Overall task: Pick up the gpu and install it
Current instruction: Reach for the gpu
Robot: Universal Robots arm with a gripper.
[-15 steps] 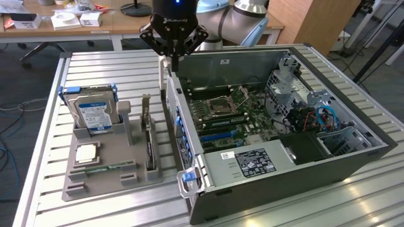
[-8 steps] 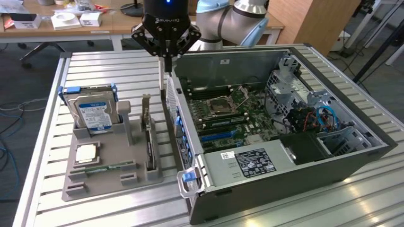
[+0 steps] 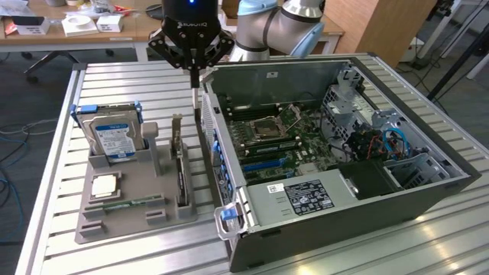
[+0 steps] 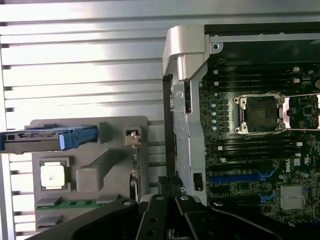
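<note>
In the exterior view we see the end effector (image 3: 196,80) hanging from the arm (image 3: 290,23) above the narrow gap between the grey tray (image 3: 130,217) and the rear wall of the open computer case (image 3: 344,229). Its fingers are pressed together and pointing down, and we see nothing between them. The gpu (image 3: 181,172) stands on edge in the tray slot closest to the case, with its pale bracket rising at the far end. It sits below the fingertips and a little toward the exterior view's left, apart from them.

This view also gives us the hard drive (image 3: 113,137) upright in its blue carrier on the side of the tray away from the case. A square processor chip (image 3: 103,184) and a green memory stick (image 3: 122,203) lie flat in front of it. All of this rests on the slatted metal table (image 3: 114,80).

The wrist view looks straight down past the end effector (image 4: 169,200). From here the gpu (image 4: 133,172) is a thin dark line in its slot, and the hard drive (image 4: 45,140) appears edge-on. The chip (image 4: 52,176) and memory stick (image 4: 75,204) appear face-up in the tray (image 4: 115,125).

This view lays the motherboard (image 4: 260,150) out flat, with the empty processor socket (image 4: 262,115) and the blue expansion slots (image 4: 240,177) clear to see. In the exterior view the motherboard (image 3: 267,137) is seen at a slant, and the labelled power supply (image 3: 306,195) sits toward the near end of the case.
</note>
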